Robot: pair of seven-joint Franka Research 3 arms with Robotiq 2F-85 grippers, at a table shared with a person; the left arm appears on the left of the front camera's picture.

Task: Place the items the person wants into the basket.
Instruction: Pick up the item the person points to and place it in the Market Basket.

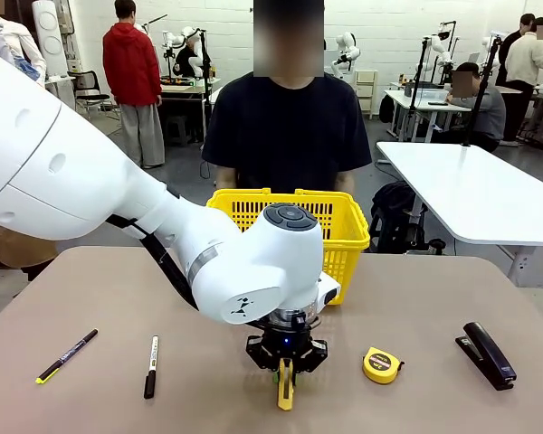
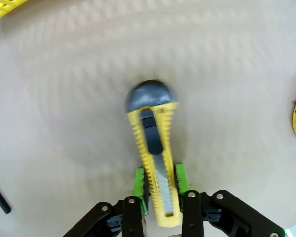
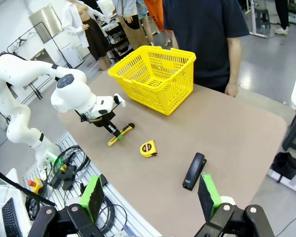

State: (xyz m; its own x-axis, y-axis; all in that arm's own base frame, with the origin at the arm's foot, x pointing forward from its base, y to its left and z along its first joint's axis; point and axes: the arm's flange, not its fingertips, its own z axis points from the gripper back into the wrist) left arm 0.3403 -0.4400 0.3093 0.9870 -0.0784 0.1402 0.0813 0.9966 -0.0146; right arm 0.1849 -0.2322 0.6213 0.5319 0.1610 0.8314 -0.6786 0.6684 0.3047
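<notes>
My left gripper (image 1: 286,365) points straight down near the table's front edge, shut on the yellow-and-black utility knife (image 1: 285,387). In the left wrist view the green pads (image 2: 140,183) press both sides of the knife (image 2: 153,148), which lies low over the tabletop. The round yellow tape measure (image 1: 382,365) sits just right of it, and the black stapler (image 1: 486,354) lies farther right. The yellow basket (image 1: 344,237) stands at the far edge in front of the person (image 1: 287,127). My right gripper (image 3: 150,197) hangs open high above the table, with the stapler (image 3: 193,171) below it.
Two marker pens lie at the front left: a black-and-yellow one (image 1: 66,355) and a white-and-black one (image 1: 151,366). My left arm (image 1: 118,199) crosses over the table's left half. The person's hand (image 3: 231,89) hangs by the far edge.
</notes>
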